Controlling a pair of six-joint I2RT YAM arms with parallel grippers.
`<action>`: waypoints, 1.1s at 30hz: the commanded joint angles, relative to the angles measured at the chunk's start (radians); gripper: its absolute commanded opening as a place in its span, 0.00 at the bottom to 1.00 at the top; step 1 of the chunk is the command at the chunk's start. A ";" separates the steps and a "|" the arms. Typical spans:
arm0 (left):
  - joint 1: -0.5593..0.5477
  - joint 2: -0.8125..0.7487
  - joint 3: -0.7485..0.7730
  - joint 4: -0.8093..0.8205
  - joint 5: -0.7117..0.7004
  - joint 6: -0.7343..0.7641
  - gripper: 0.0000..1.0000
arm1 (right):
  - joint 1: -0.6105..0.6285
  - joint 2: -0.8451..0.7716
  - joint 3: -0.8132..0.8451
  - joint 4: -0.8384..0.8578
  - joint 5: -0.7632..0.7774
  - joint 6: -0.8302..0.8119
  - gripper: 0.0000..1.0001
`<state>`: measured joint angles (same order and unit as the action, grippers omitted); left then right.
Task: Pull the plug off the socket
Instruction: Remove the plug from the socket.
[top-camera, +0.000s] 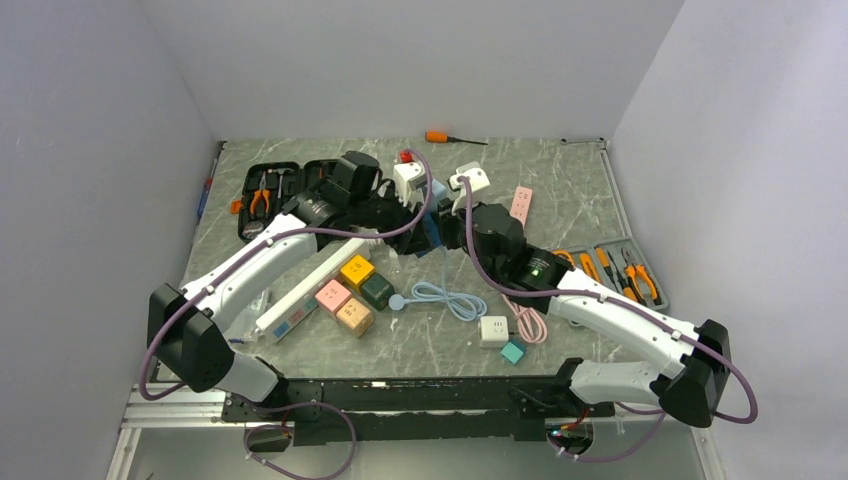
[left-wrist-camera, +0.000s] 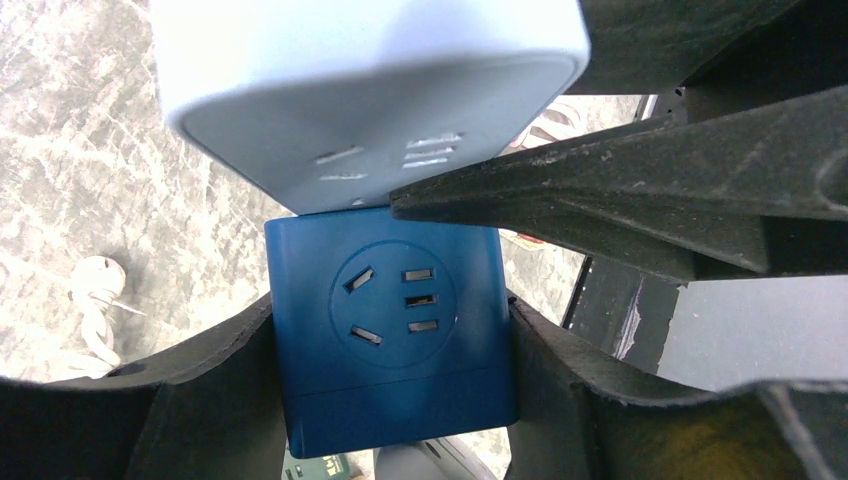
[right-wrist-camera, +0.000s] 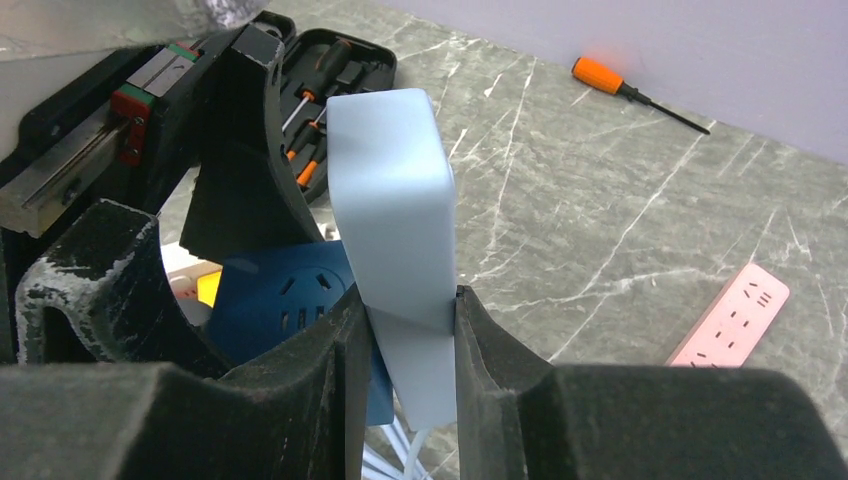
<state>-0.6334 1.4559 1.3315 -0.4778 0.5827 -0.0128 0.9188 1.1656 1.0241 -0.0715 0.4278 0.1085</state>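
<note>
Grey marbled worktop (top-camera: 570, 190) underneath, action over its middle. Right fingers (right-wrist-camera: 500, 400) pinch the pale blue socket block (right-wrist-camera: 390, 200) tight. Left fingers (left-wrist-camera: 200, 400) hug both sides of the dark blue plug cube (left-wrist-camera: 390, 320) seated against it. Pull crooked and the prongs could bind, or smooth plastic slips free.

Left tool (top-camera: 408, 232) and right tool (top-camera: 455, 226) seemingly meet at the blue cube (top-camera: 432, 232).
</note>
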 joint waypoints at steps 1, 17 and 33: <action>-0.004 -0.009 0.059 0.039 0.106 -0.009 0.00 | 0.005 -0.041 0.005 0.222 -0.029 0.052 0.30; 0.005 -0.035 0.085 0.006 0.164 0.049 0.00 | -0.001 0.016 -0.024 0.276 -0.049 0.058 0.52; 0.029 -0.048 0.084 0.013 0.162 0.029 0.00 | -0.001 0.020 -0.068 0.294 -0.006 0.055 0.43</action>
<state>-0.6052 1.4559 1.3582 -0.5392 0.6842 0.0246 0.9180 1.1881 0.9386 0.1593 0.4034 0.1650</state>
